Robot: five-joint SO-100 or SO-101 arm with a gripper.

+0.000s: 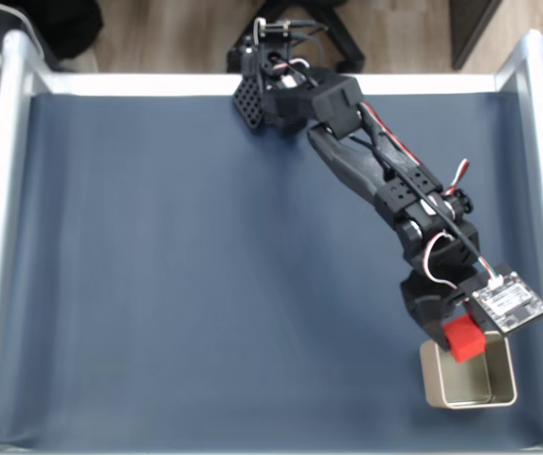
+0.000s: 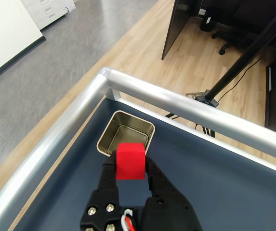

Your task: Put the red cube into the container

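Observation:
The red cube (image 1: 462, 339) (image 2: 130, 160) is held between the black fingers of my gripper (image 1: 458, 336) (image 2: 131, 166), which is shut on it. In the fixed view the cube hangs over the upper-left part of the container (image 1: 495, 392), a small square beige tin at the table's lower right. In the wrist view the open container (image 2: 104, 138) lies just ahead of the cube, in the corner of the table frame, and I see nothing inside it.
A dark blue mat (image 1: 205, 275) covers the table, bounded by a silver metal rail (image 1: 542, 142) (image 2: 176, 98). The container sits close to the right and front rails. Beyond the rail are wooden floor and a black stand leg (image 2: 234, 72).

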